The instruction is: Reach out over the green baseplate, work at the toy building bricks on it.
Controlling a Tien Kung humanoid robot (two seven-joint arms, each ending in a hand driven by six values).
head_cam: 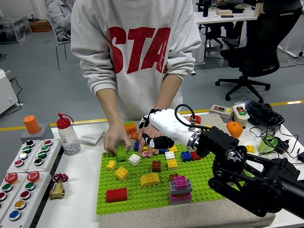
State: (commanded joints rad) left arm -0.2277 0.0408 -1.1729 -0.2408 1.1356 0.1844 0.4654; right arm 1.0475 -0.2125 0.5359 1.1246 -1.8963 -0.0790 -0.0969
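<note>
Centrally on the white surface lies the studded green baseplate, its knobbed plastic carrying a scatter of blocky toy bricks. From the right side of the baseplate the robot's black, jointed right arm reaches in, its smooth white forearm shell ending in the right hand at the plate's far edge. That hand's black-tipped fingers curl down among small pink, yellow and blue bricks there; whether they grip any of them cannot be told.

A person in a grey sweatshirt with red lettering stands beyond the baseplate's far edge. One of the person's hands presses down at the far left corner of the plate, touching a green brick. The person's other hand sits mostly hidden behind the robot's white shell.

On the plate, a flat red brick lies near the front left corner, a rounded yellow arch brick sits mid-plate, and a stack of grey and magenta bricks rises toward the front right. A brown brick and a white brick lie between these and the far edge.

Left of the baseplate stand a clear plastic bottle with a red cap, a brass valve with a red handle and a grey panel of round coloured push buttons.
</note>
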